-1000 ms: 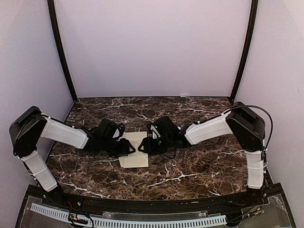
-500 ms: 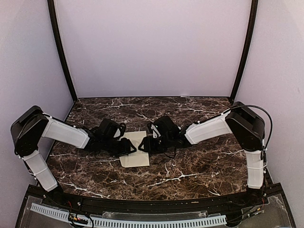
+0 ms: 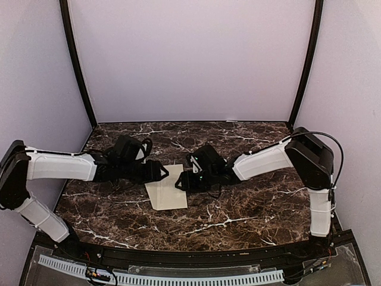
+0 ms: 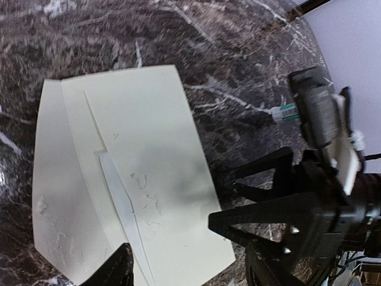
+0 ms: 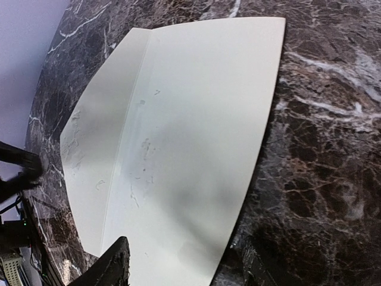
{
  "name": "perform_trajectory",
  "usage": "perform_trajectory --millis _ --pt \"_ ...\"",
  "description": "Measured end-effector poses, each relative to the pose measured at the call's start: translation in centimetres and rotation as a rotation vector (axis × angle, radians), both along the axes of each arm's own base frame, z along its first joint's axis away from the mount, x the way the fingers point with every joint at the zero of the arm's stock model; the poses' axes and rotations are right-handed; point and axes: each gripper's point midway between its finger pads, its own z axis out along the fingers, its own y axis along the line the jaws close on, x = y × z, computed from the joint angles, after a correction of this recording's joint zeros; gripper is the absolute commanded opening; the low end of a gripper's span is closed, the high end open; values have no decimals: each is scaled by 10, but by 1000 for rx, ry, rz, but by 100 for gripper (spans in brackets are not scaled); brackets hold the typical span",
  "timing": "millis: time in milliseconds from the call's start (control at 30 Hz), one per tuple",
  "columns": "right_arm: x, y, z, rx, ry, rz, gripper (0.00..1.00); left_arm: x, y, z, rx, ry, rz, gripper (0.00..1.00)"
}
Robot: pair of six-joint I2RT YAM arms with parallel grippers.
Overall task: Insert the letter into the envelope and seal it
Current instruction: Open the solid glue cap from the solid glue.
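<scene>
Both wide apart and empty — left pincer (image 3: 162,173), right pincer (image 3: 178,182) — above the envelope (image 3: 166,196).

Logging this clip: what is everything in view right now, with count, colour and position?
cream-yellow paper envelope: one, cream, flat at mid-table, pointed flap open toward the left arm
pale whitish strip: one, paler than the envelope, at its mouth; possibly the letter, cannot tell
dark marble table: one, brown-black with white veins
frame posts: two, black, rear corners
walls: lilac, on three sides
left gripper: one, black, open, over the envelope's left edge
right gripper: one, black, open, at its right edge
</scene>
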Motion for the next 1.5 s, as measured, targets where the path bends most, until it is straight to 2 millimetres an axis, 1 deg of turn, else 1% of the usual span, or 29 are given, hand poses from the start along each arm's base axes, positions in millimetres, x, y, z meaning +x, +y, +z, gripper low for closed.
perform_trajectory --millis 133,233,300,400,500,600,667,700,733,767,800,900,967,1000,1067,1133,1200,1267,1400,1500 --pt "2 -10 4 -46 -16 -20 62 6 8 60 -37 -135 14 69" --pt "4 -18 17 -61 -39 -36 63 6 23 91 -52 -204 40 72" --pt "6 -22 35 -58 -70 -45 64 7 37 103 -49 -232 66 73" --pt "12 -30 69 -47 -142 -66 67 12 59 110 -38 -249 113 73" --pt "19 -45 106 -46 -226 -104 73 15 79 102 -11 -227 147 74" --pt "28 -68 139 -68 -309 -161 81 17 95 92 21 -193 154 79" --pt "35 -86 153 -98 -349 -206 85 18 104 91 46 -179 149 83" --pt "40 -98 158 -122 -368 -234 85 20 108 93 62 -176 143 84" --pt "44 -109 162 -144 -382 -261 86 23 111 100 75 -182 132 85" --pt "47 -119 163 -166 -390 -284 87 27 114 108 83 -196 128 85" --pt "51 -131 163 -196 -397 -310 87 32 117 121 87 -218 125 85" --pt "60 -163 147 -300 -388 -371 88 50 126 165 101 -333 121 85" --pt "64 -179 132 -360 -362 -396 87 56 132 180 109 -387 129 85" --pt "66 -186 124 -386 -346 -406 87 57 136 183 117 -406 135 85" --pt "68 -195 108 -427 -314 -415 85 57 140 184 131 -437 144 85" --pt "70 -198 95 -453 -290 -413 83 56 143 180 144 -456 146 86" --pt "71 -197 81 -474 -265 -401 82 55 147 177 162 -478 150 85" --pt "72 -191 66 -484 -236 -387 81 56 151 173 190 -491 163 85" --pt "83 -174 65 -457 -237 -365 78 59 160 165 240 -502 189 85" --pt "83 -169 55 -461 -220 -349 77 60 162 162 250 -503 195 86"
